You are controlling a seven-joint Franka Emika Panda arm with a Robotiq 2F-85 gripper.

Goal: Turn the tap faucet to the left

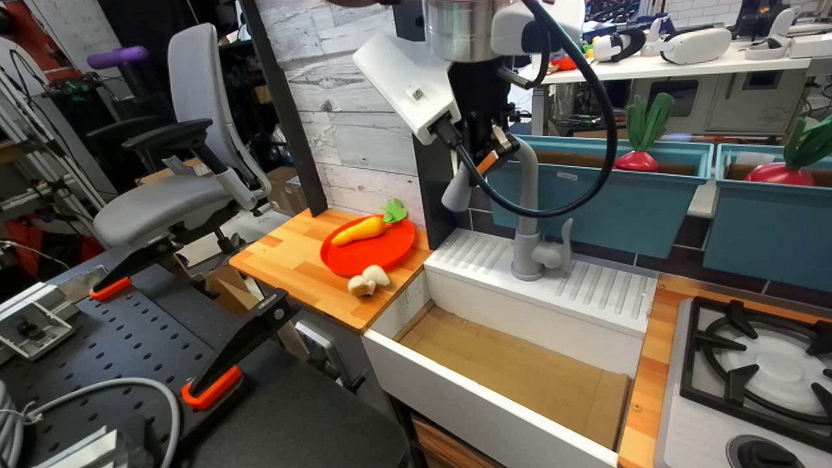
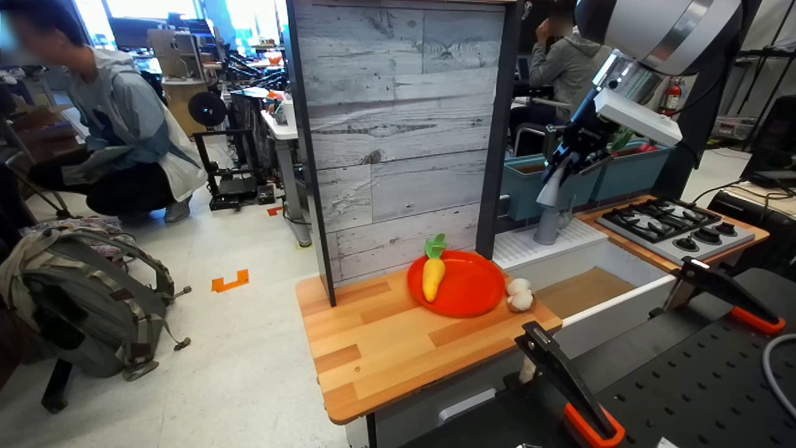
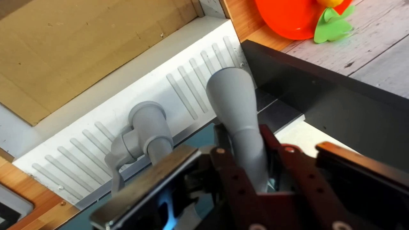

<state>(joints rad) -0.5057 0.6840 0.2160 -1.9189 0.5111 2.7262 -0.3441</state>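
Note:
The grey tap faucet (image 1: pixel 529 185) stands on the ribbed white ledge at the back of the sink. It also shows in an exterior view (image 2: pixel 547 224). Its side lever (image 1: pixel 564 246) sits low beside the base. In the wrist view the flared spout end (image 3: pixel 233 95) hangs over the ledge near the dark post, away from the basin. My gripper (image 3: pixel 243 131) has a finger on each side of the spout just above the flare, and both fingertips appear to touch it. In both exterior views the gripper (image 1: pixel 480 159) (image 2: pixel 561 158) hides the top of the arch.
The white sink basin (image 1: pixel 481 416) has a cardboard floor. A dark post (image 3: pixel 319 76) stands close beside the spout end. Teal planters (image 1: pixel 604 214) are behind the faucet. A red plate (image 2: pixel 466 286) with a yellow carrot lies at one side, a stove (image 2: pixel 671 224) at the other.

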